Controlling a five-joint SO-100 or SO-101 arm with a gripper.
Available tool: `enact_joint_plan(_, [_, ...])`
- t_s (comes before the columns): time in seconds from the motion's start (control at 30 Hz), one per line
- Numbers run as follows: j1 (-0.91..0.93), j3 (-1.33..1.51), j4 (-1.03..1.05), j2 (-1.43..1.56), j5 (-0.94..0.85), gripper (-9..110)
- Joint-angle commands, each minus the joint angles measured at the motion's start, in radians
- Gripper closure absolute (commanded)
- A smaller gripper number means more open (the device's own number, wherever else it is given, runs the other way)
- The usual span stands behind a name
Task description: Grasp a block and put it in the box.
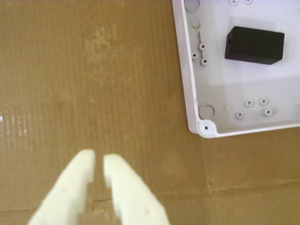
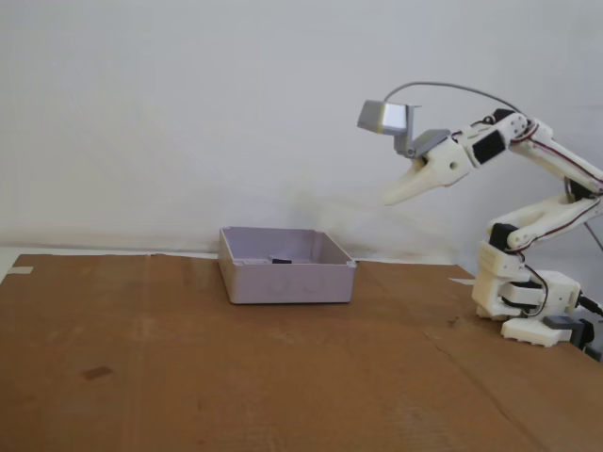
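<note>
Pale smooth gripper [image 1: 98,161] at bottom left of the wrist view, fingers nearly together and holding nothing, small matte black block [image 1: 254,45] lying inside the shallow pale plastic box [image 1: 190,70] at upper right, ridged brown cardboard [image 1: 93,84] underneath.

box [image 1: 192,84] cropped top and right, block [image 2: 281,260] mostly behind wall

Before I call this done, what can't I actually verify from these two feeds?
- Box, wrist view: only one corner region shows; the rest runs off the top and right edges.
- Block, fixed view: the box's front wall hides all but a dark sliver, too small to judge its pose.
- Gripper, wrist view: the bottom edge cuts off everything but the fingertips.
- Arm base, fixed view: the right edge cuts off its far side and cable.
</note>
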Motion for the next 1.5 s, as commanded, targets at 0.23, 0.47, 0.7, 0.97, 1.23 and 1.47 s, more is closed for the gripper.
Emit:
enact_joint_plan(0.23, [-0.006, 0.167, -0.049, 0.259, -0.009, 101])
enact_joint_plan(0.47, [-0.006, 0.27, -0.049, 0.374, -0.009, 101])
enact_joint_plan(0.7, [-0.006, 0.367, -0.049, 0.466, 0.002, 101])
enact_joint_plan(0.97, [-0.006, 0.463, -0.049, 0.535, 0.003, 101])
enact_joint_plan(1.23, [-0.006, 0.586, -0.049, 0.653, 0.003, 101])
enact_joint_plan(1.47, [-0.006, 0.655, -0.049, 0.744, 0.003, 101])
